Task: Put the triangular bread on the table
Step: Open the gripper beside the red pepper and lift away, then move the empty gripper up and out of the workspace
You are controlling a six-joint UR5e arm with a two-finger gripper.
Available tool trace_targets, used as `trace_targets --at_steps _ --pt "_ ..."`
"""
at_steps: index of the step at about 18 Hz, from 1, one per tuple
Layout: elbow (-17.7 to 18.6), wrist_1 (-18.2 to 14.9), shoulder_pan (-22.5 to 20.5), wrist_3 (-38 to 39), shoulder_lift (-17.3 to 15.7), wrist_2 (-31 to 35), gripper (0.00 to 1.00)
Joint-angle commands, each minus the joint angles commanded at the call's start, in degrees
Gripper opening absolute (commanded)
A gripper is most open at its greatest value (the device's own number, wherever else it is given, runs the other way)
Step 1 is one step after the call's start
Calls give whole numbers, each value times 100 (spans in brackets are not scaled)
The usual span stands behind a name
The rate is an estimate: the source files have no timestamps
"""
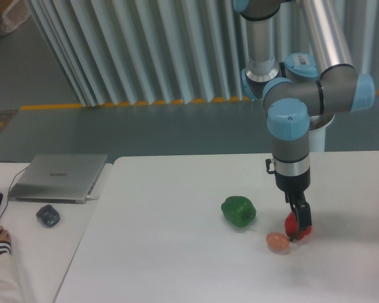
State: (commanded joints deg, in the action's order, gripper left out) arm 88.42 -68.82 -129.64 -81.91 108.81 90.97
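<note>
Jaws (300,224) high above the toy food, bread not in sight.
We are seeing the jaws high above a red item (301,228), a peach egg-like piece (278,242) just left and a green pepper (239,211) further left on the worktop (164,252). Whether they are gripping, we cannot tell. The triangular bread is nowhere visible, so locating it likely comes next.

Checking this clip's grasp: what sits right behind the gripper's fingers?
A red rounded item sits behind the gripper; the dark fingers cover its middle, so its shape is unclear. A peach-brown egg-like item lies beside it. No triangular bread is visible.
</note>
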Motion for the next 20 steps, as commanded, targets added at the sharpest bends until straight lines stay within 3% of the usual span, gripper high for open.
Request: trace_targets --at_steps 10,15,20 --pt "167 9 -26 79 -79 -255 100" --pt "281 184 -307 62 -175 -290 100" --pt "570 185 -457 -658 -369 209 100"
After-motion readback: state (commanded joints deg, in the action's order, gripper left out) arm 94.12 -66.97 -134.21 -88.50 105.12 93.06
